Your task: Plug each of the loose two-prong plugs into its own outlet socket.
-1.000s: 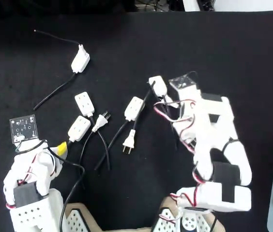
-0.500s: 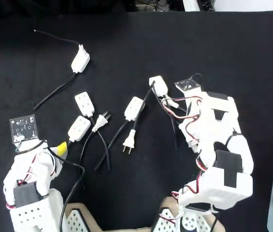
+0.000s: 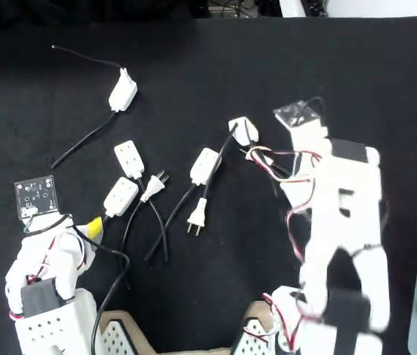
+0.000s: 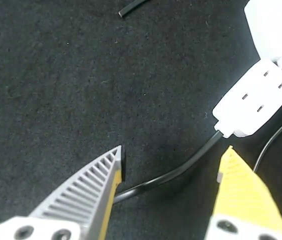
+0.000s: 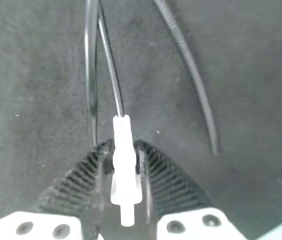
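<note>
One plug (image 5: 123,167) is pinched in the right tool (image 5: 122,147), whose arm has risen just beside the nearest socket (image 3: 243,131), so insertion seems still pending.

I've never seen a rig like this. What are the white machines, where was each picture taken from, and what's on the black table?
They are two small robot arms at a table. One picture looks down from above; the other two come from a camera on each arm's wrist. On the table lie white sockets on black cords and loose two-prong plugs. The left gripper, grey and yellow, is open over a cord. The right gripper is shut on a white plug.
</note>
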